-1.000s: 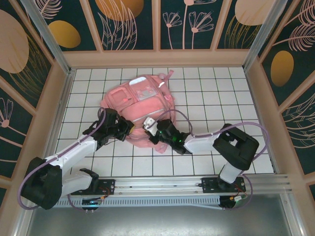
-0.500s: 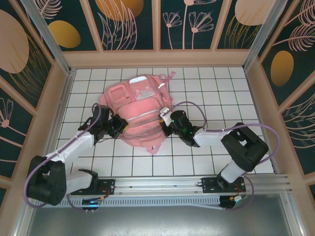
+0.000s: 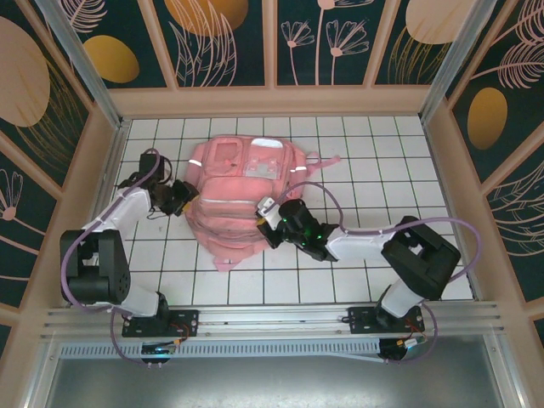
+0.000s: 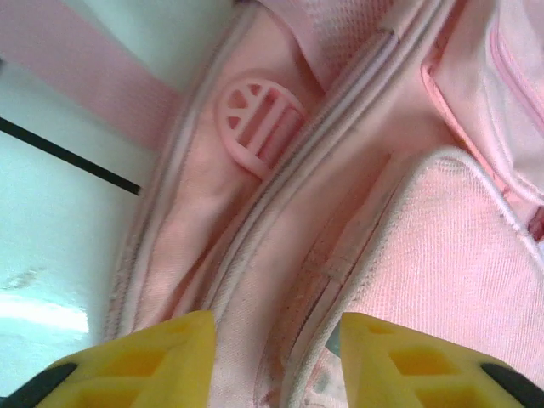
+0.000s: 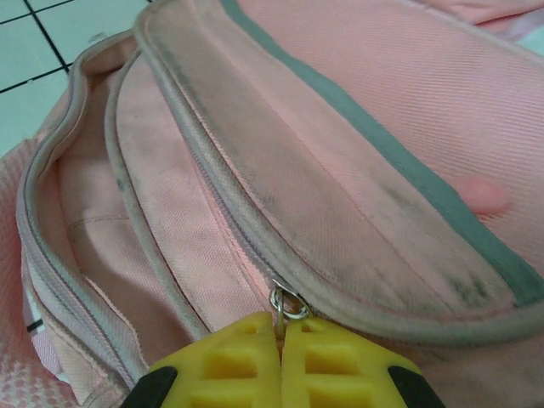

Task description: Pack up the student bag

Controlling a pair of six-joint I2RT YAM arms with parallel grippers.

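Our left gripper [image 3: 183, 197] has just let go, jaws apart, of the student bag [image 3: 242, 191] — now squared up left of centre on the table [image 3: 382, 153] — while our right gripper [image 5: 280, 327] stays pinched on the zipper pull [image 5: 287, 303], apparently mid-zipping.

Layout: large soft pink fabric backpack [image 3: 242, 191] lies flat on the white gridded surface [image 3: 382, 153], slightly toward 10 o'clock of centre. Left tool [image 3: 183, 197] sits at the backpack's 9 o'clock edge, jaws apart astride a side seam. Right tool [image 3: 265, 223] sits at its 5 o'clock, on the zipper line, pinching the small metal zipper ring [image 5: 289, 303].
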